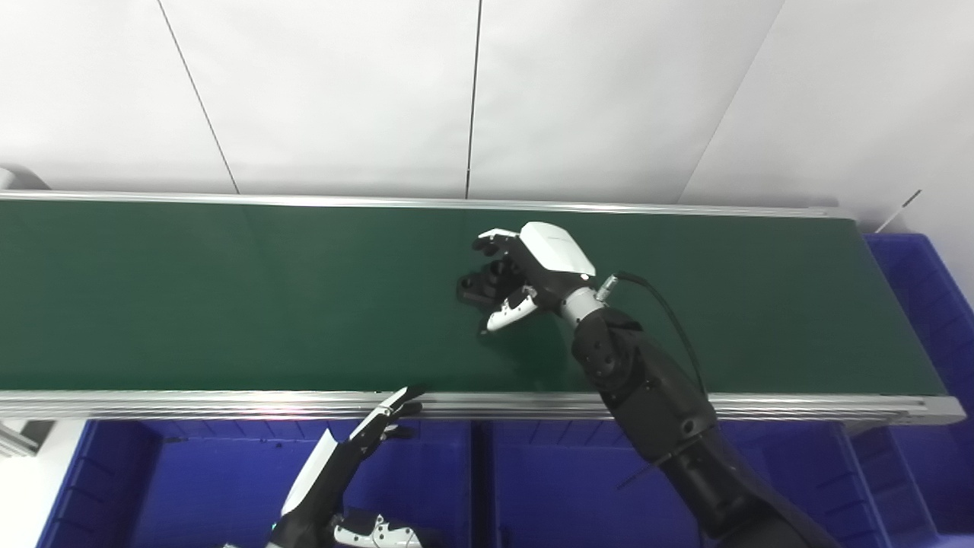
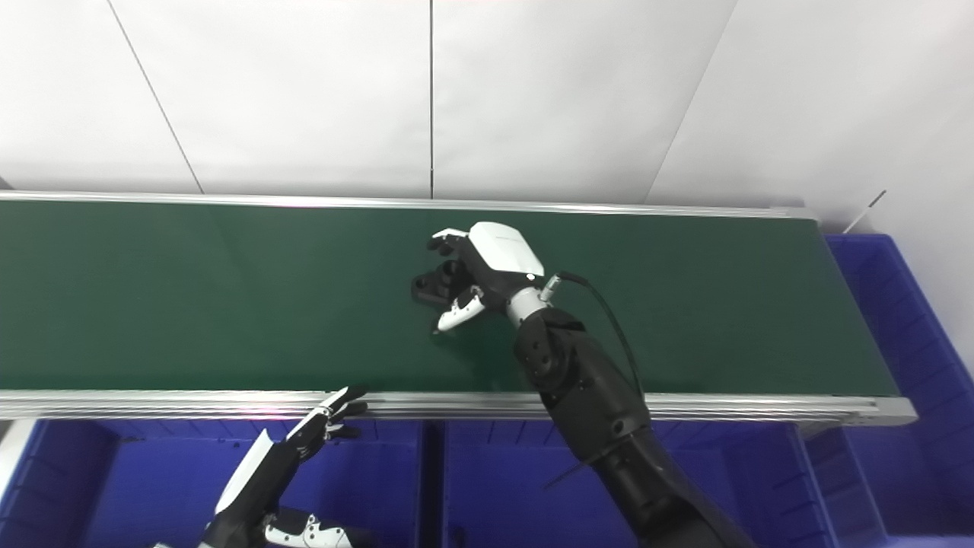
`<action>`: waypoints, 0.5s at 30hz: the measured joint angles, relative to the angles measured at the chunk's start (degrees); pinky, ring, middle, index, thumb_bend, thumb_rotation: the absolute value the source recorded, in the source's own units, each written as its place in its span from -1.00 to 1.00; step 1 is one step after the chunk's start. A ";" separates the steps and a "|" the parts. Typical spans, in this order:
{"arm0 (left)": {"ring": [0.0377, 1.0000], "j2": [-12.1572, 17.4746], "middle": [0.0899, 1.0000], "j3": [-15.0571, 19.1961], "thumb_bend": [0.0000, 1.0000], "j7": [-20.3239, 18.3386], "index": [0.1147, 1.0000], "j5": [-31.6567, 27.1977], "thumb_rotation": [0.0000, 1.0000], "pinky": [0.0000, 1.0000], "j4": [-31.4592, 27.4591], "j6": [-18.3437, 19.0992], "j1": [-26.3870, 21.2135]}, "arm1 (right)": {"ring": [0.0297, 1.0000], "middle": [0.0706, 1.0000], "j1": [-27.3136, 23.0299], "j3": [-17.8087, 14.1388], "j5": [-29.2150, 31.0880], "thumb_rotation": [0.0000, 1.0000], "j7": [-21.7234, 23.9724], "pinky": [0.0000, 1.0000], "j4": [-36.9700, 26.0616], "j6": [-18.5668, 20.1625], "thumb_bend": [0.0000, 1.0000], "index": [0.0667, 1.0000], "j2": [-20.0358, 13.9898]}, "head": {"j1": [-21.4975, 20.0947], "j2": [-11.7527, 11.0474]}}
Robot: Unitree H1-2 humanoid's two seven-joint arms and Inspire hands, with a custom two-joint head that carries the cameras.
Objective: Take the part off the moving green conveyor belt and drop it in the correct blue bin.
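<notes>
A small black part (image 1: 470, 288) lies on the green conveyor belt (image 1: 228, 297), near its middle. My right hand (image 1: 525, 278) reaches over the belt and sits on the part's right side. Its fingers curl over the part and its thumb (image 1: 508, 312) is spread toward the belt's near side, not closed on the part. The part's right half is hidden under the fingers. My left hand (image 1: 365, 441) is low at the front, over a blue bin (image 1: 190, 479), with its fingers stretched out and holding nothing.
Blue bins line the front below the belt's metal rail (image 1: 228, 405): one at left, one at centre-right. Another blue bin (image 1: 928, 297) stands past the belt's right end. A white wall is behind.
</notes>
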 measured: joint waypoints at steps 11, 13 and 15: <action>0.75 -0.07 0.87 0.47 0.57 -0.85 0.79 -0.01 -0.35 0.53 -0.01 0.00 -0.03 | -0.21 -0.04 0.62 0.36 -2.06 -1.00 -0.62 -0.24 -1.29 0.68 0.03 -0.06 -3.28 | -0.09 0.35; 0.75 -0.12 0.86 0.48 0.57 -0.85 0.79 0.00 -0.35 0.53 -0.01 0.00 -0.02 | -0.22 -0.05 0.66 0.52 -2.67 -1.00 -0.59 -0.26 -1.55 0.79 0.03 -0.06 -3.57 | -0.09 0.35; 0.75 -0.19 0.86 0.49 0.57 -0.85 0.79 0.00 -0.34 0.53 -0.02 0.00 -0.02 | -0.24 -0.06 0.66 0.54 -2.96 -1.00 -0.45 -0.30 -1.70 1.14 0.03 -0.04 -3.76 | -0.09 0.35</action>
